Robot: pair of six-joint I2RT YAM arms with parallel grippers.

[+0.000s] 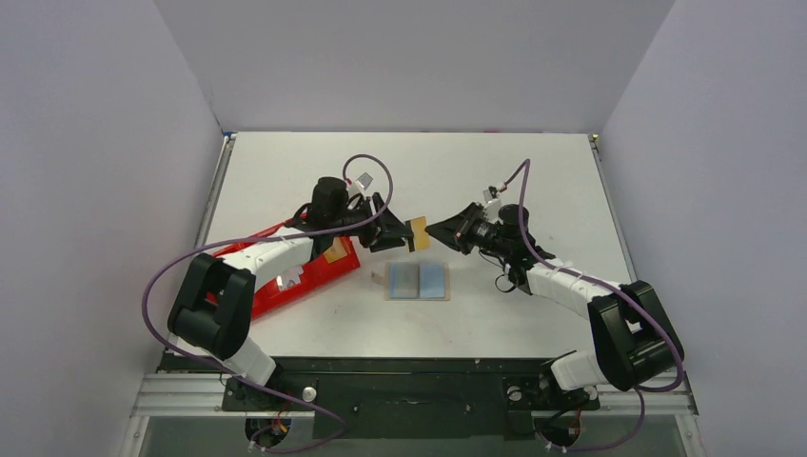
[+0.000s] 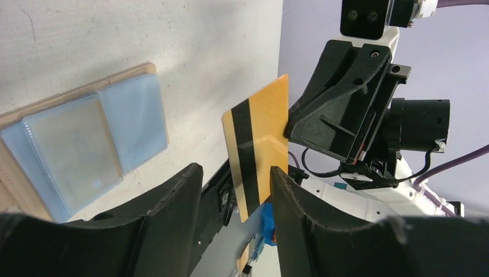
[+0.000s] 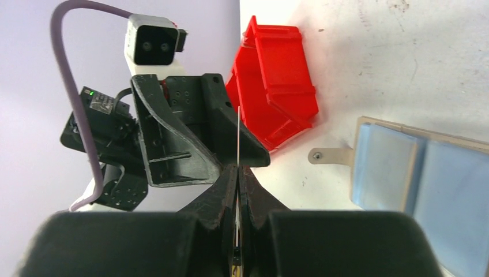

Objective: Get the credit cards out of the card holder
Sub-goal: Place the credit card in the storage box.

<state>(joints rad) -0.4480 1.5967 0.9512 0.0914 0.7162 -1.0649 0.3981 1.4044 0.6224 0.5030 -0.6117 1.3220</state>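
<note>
Top view, orange card [image 1: 418,233]: it is held up off the tabletop [image 1: 514,181] between the two arms, just behind the card holder [image 1: 418,281] and already out of it.
Top view, card holder: it lies opened flat near the middle of the tabletop with its pale blue sleeves facing up, so its contents can be reached from above.
Top view, red tray [image 1: 285,286]: it sits under the left arm, well left of the holder. It is probably the drop place, which would explain passing the card leftward.
Left wrist view, orange card [image 2: 256,150]: it stands on edge with its black stripe toward this camera. The right fingers [image 2: 300,130] pinch its far edge, and its near end hangs between the left fingers [image 2: 184,190].
Left wrist view, left fingers: they are spread apart on either side of the card, with a gap showing on one side. They are not clamped and appear placed to take it over.
Left wrist view, card holder [image 2: 81,150]: it lies on the tabletop off to the side. I cannot tell whether a card remains in its sleeves.
Right wrist view, right fingers [image 3: 237,176]: they are pressed together on the card, which is seen edge-on as a thin line. Gripping one edge leaves most of the card free for the other arm.
Right wrist view, red tray [image 3: 277,86]: it lies behind the left arm's fingers.
</note>
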